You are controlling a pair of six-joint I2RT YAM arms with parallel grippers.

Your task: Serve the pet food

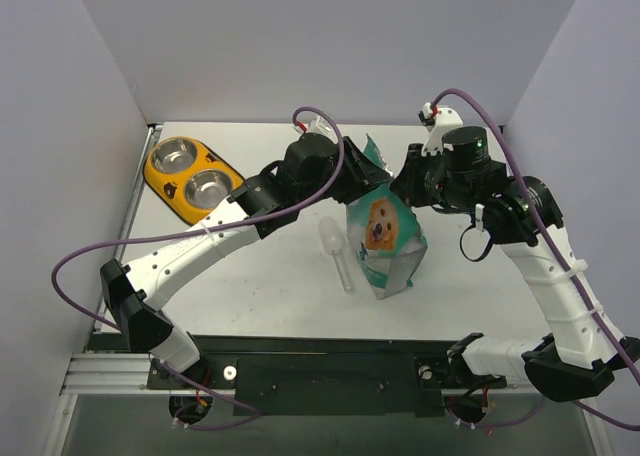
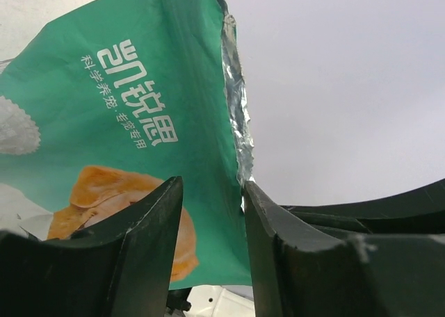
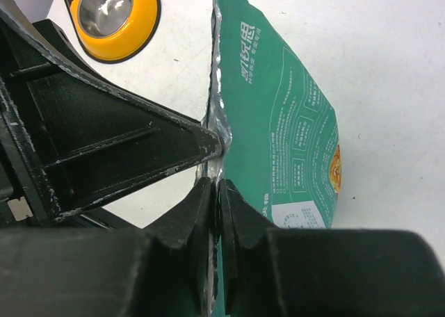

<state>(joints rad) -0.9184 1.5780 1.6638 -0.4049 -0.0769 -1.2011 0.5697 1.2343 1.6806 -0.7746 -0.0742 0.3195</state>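
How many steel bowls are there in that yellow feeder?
2. Both sit in the yellow feeder at the far left: one bowl toward the back, the other nearer the arms. None appears hidden.

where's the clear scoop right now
In the top view the clear scoop lies on the table near its middle, just left of the pet food pouch, with the yellow feeder farther back left.

Yellow double-bowl feeder (image 1: pixel 191 172) far left on white table (image 1: pixel 270 291); clear scoop (image 1: pixel 337 256) near centre.
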